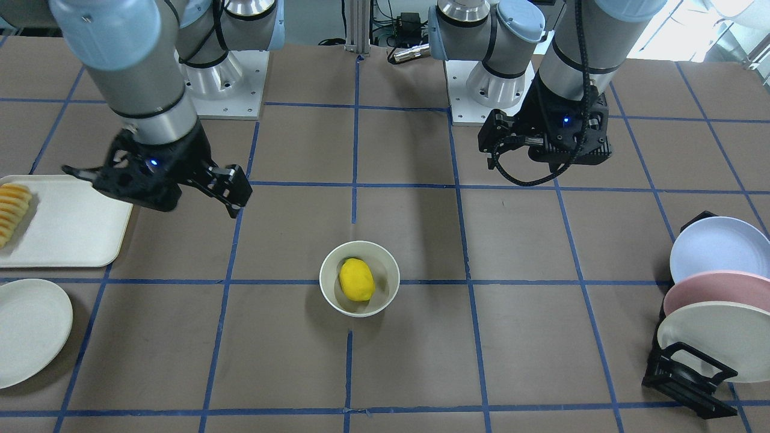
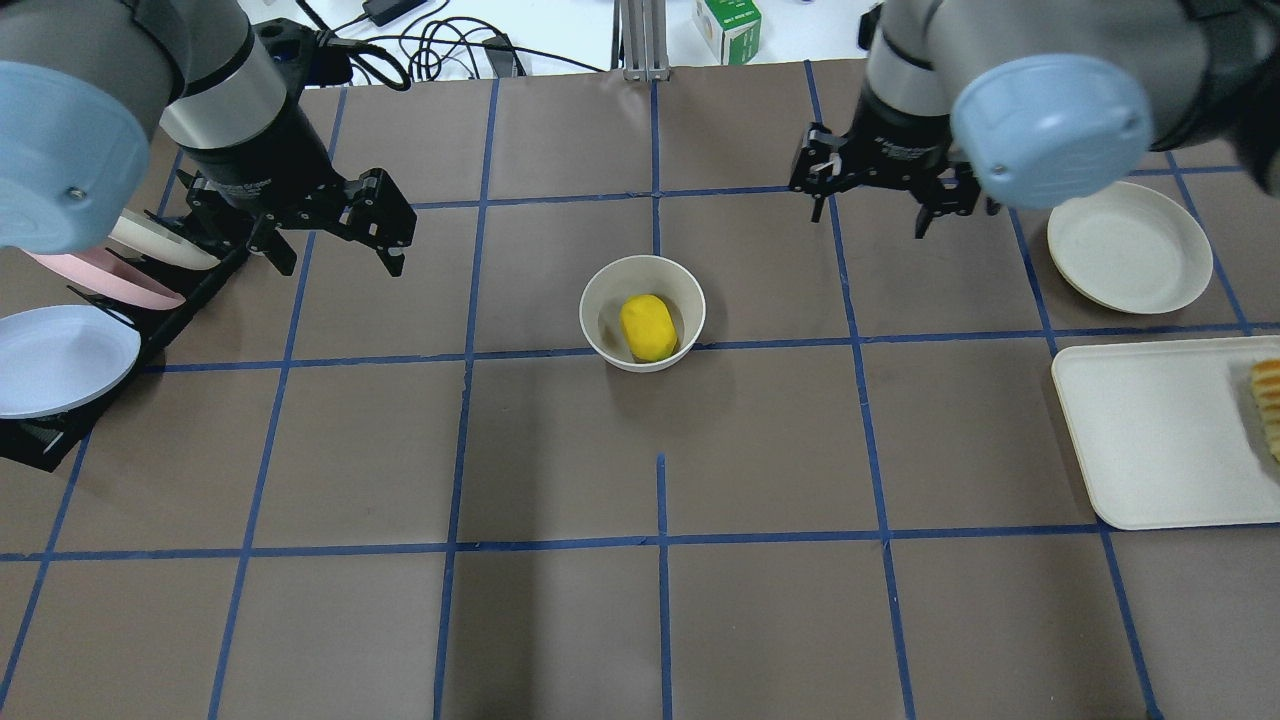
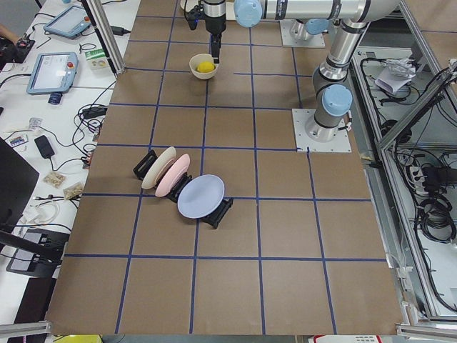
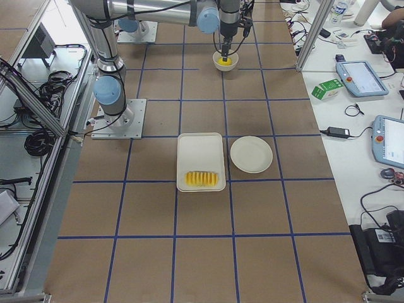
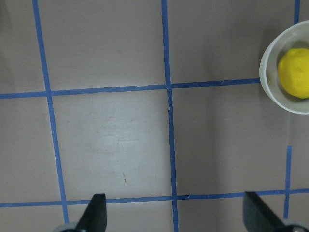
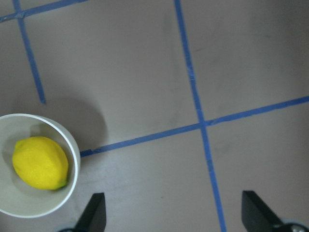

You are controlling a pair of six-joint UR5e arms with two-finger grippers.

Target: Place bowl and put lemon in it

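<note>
The off-white bowl (image 1: 329,288) stands upright near the middle of the table, and the yellow lemon (image 1: 357,279) lies inside it. Both also show in the overhead view, bowl (image 2: 601,300) and lemon (image 2: 648,327). My left gripper (image 2: 335,255) is open and empty, raised above the table to the bowl's left. My right gripper (image 2: 868,215) is open and empty, raised to the bowl's right. The left wrist view shows the bowl (image 5: 267,72) with the lemon (image 5: 295,72) at its right edge. The right wrist view shows the bowl (image 6: 29,203) and lemon (image 6: 39,163) at lower left.
A black rack (image 1: 686,373) holds pale blue (image 1: 719,246), pink and cream plates on my left side. On my right side lie a white tray (image 1: 72,228) with orange-yellow sliced food (image 1: 12,210) and a flat off-white plate (image 1: 30,331).
</note>
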